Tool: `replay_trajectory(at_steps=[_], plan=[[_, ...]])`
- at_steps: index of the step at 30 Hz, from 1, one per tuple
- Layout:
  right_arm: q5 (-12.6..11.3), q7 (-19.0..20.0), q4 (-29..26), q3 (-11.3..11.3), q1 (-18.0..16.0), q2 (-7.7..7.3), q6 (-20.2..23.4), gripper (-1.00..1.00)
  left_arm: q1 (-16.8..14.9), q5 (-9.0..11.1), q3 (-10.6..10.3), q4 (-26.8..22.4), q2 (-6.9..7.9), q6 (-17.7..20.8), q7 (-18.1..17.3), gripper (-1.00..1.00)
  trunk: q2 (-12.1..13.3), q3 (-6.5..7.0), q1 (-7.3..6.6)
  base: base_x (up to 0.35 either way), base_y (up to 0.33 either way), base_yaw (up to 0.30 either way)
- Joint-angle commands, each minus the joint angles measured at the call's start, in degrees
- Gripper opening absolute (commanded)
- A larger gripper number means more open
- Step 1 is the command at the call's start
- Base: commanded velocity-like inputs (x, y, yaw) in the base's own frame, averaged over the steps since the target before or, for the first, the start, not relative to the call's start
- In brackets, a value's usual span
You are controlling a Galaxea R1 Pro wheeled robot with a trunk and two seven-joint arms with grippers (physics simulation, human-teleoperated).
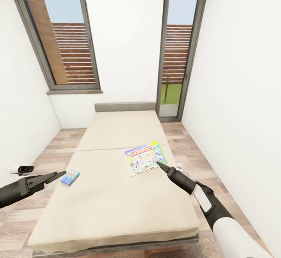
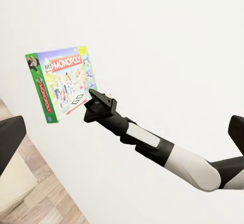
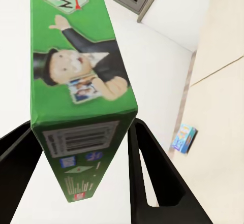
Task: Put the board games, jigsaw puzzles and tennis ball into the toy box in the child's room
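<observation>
At the foot of the bed (image 1: 117, 195), the right gripper (image 1: 160, 166) clamps the Monopoly box (image 1: 145, 158) by one edge, holding it up in the air rather than flat on the mattress. The left wrist view shows it clear of everything, its printed lid facing outward against the white wall. The right wrist view looks along the green side of the box, a finger (image 3: 152, 173) pressed on each side of the barcode end. The grip is narrow, set by the thickness of the box. Carried edge-on like this, it looks ready for the trip to the toy box.

The small blue game (image 1: 70, 177) lies flat near the bed's left edge, well apart from the lifted box. The left gripper (image 1: 60, 175) hovers well away from it, holding nothing. The wrist view shows its fingers (image 2: 10, 135) spread wide, probably to take that game next.
</observation>
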Motion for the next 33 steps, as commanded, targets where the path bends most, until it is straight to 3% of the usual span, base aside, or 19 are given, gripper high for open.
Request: replay_trajectory(at_steps=[1,17,33], plan=[[-0.35,0.08,0.02,-0.05,-0.05,0.02,0.45,-1.0,-0.05,-0.08,-0.02,-0.01,0.01,0.61,-0.25,1.0,-0.12,-0.02,0.04,0.0,0.0,0.062],[-0.35,0.04,0.02,-0.06,-0.05,-0.03,0.48,-1.0,-0.05,-0.08,-0.15,-0.01,-0.07,0.54,-0.25,1.0,-0.12,0.65,0.04,0.0,0.0,0.023],[-0.44,-3.65,-0.06,0.03,-0.05,0.05,0.53,-1.0,-0.05,-0.08,-0.08,-0.01,-0.08,0.52,-0.25,1.0,-0.12,0.65,0.04,-0.032,0.0,0.0]])
